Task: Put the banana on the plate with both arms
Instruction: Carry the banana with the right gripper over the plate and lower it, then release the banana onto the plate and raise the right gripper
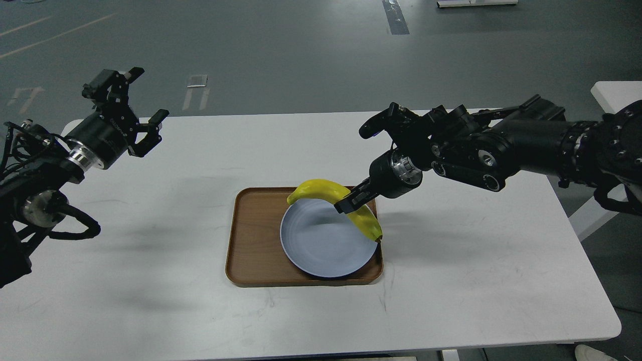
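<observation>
The yellow banana (pixel 321 189) hangs in my right gripper (pixel 351 203), which is shut on its middle. It is held just above the far right part of the pale blue-grey plate (pixel 321 245); its dark tip points down near the plate's right rim. The plate lies in the right half of a brown wooden tray (pixel 251 240). My left gripper (pixel 134 108) is open and empty, raised above the table's far left corner, well away from the plate.
The white table (pixel 451 291) carries only the tray with the plate. My right arm (pixel 501 150) stretches in from the right over the table's far right part. A second white table's corner (pixel 612 95) stands at the right edge.
</observation>
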Tool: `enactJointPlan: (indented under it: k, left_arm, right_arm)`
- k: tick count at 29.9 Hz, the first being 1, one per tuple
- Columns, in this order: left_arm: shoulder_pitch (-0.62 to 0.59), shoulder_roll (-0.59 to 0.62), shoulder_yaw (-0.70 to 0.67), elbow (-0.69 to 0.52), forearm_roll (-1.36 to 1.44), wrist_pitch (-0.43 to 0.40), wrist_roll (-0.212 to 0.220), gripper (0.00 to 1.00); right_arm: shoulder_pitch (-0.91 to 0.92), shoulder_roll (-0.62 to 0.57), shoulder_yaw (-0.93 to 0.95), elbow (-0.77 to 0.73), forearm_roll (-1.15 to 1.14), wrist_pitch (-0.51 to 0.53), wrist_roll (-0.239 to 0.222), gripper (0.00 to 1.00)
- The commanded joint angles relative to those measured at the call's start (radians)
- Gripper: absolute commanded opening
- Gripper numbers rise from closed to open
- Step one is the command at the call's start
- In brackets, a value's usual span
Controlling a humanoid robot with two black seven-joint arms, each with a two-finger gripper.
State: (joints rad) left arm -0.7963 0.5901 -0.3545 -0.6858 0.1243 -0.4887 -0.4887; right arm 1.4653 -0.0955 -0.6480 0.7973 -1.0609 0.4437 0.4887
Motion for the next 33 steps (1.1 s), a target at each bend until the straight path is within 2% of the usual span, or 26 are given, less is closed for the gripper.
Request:
enactJointPlan:
  k: [1, 5, 6, 8, 11, 12, 15, 16, 19, 23, 24, 28, 33]
  left_arm:
    - [0.000, 0.002, -0.001, 0.000, -0.002, 0.000, 0.000, 0.98]
    - [0.000, 0.010, -0.001, 0.000, -0.002, 0.000, 0.000, 0.98]
    - [0.000, 0.010, -0.001, 0.000, -0.002, 0.000, 0.000, 0.98]
    - [0.000, 0.010, -0.001, 0.000, -0.002, 0.000, 0.000, 0.98]
    - [-0.001, 0.010, -0.001, -0.001, -0.002, 0.000, 0.000, 0.98]
    - [-0.001, 0.010, -0.001, -0.001, -0.002, 0.000, 0.000, 0.98]
    - [-0.004, 0.010, -0.001, -0.006, -0.002, 0.000, 0.000, 0.98]
    - [-0.007, 0.010, -0.001, -0.008, -0.002, 0.000, 0.000, 0.98]
    - [-0.009, 0.013, -0.001, -0.008, -0.002, 0.000, 0.000, 0.98]
    - [-0.015, 0.014, -0.001, -0.006, -0.002, 0.000, 0.000, 0.98]
    - [-0.015, 0.014, -0.001, -0.006, -0.002, 0.000, 0.000, 0.98]
    - [-0.015, 0.013, 0.000, -0.006, -0.002, 0.000, 0.000, 0.98]
    - [-0.014, 0.008, 0.000, -0.006, -0.002, 0.000, 0.000, 0.98]
  right_arm:
    - [-0.011, 0.017, -0.019, -0.006, 0.004, 0.001, 0.000, 0.14]
    - [-0.022, 0.023, -0.019, -0.018, 0.010, 0.000, 0.000, 0.26]
    - [-0.026, 0.026, -0.019, -0.020, 0.018, 0.000, 0.000, 0.34]
    - [-0.028, 0.028, -0.019, -0.021, 0.027, -0.002, 0.000, 0.43]
    - [-0.028, 0.029, -0.013, -0.033, 0.027, -0.005, 0.000, 0.54]
    - [-0.028, 0.029, -0.013, -0.033, 0.027, -0.005, 0.000, 0.54]
    - [-0.028, 0.031, -0.010, -0.041, 0.044, -0.007, 0.000, 0.83]
    - [-0.028, 0.030, -0.010, -0.041, 0.056, -0.004, 0.000, 0.99]
    - [-0.020, 0.010, -0.005, -0.041, 0.082, -0.002, 0.000, 0.99]
    - [0.003, -0.128, 0.098, -0.037, 0.156, -0.002, 0.000, 0.99]
    - [0.003, -0.128, 0.099, -0.036, 0.156, -0.002, 0.000, 0.99]
    - [-0.055, -0.323, 0.312, -0.020, 0.330, -0.002, 0.000, 0.99]
    - [-0.236, -0.460, 0.536, -0.020, 0.556, -0.003, 0.000, 0.99]
